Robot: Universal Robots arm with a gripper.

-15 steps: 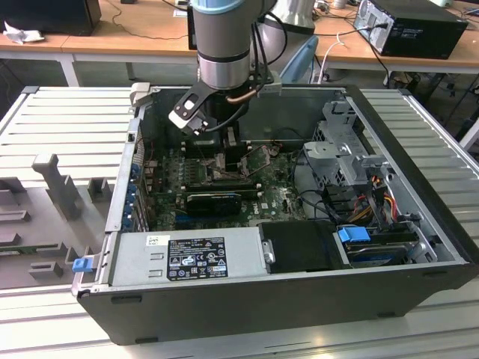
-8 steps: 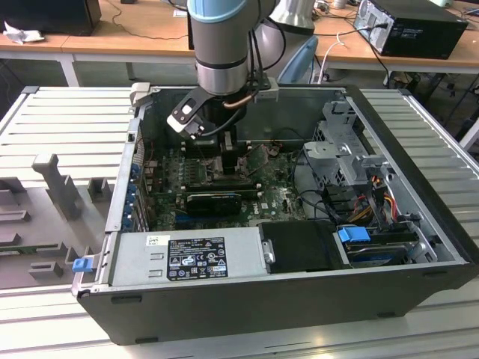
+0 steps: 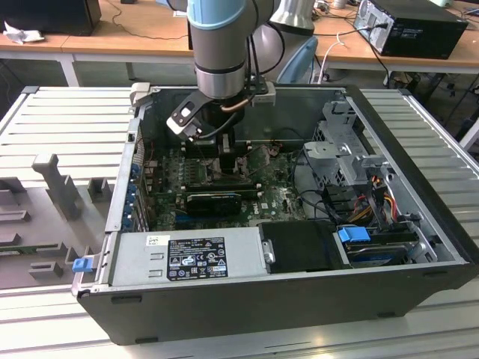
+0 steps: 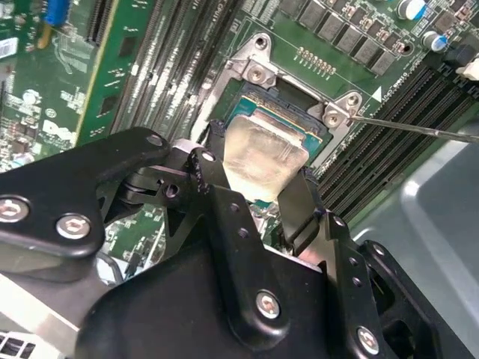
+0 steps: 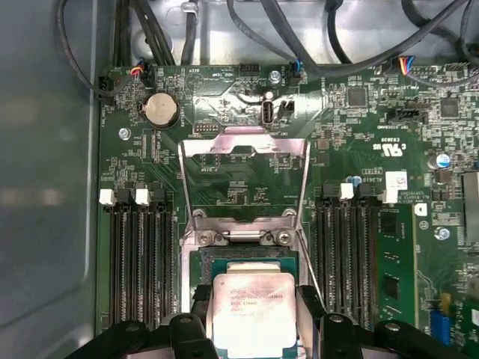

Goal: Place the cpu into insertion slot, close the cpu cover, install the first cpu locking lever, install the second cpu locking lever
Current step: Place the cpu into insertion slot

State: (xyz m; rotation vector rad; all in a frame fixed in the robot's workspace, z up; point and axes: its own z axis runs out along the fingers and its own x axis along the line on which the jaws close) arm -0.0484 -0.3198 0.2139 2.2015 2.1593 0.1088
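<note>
Jaws were clamped on the cpu (image 5: 253, 318) by two opposite edges, holding it right over the insertion slot (image 5: 238, 258) on the green board (image 5: 352, 149). The cpu cover (image 5: 245, 143) stood flipped open.

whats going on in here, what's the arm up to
A robot arm is reaching into an open computer case. Its hand grips the cpu by two edges, right over the insertion slot on the green board. The cpu cover is swung open, away from the slot. Whether the cpu is fully seated is unclear.
</note>
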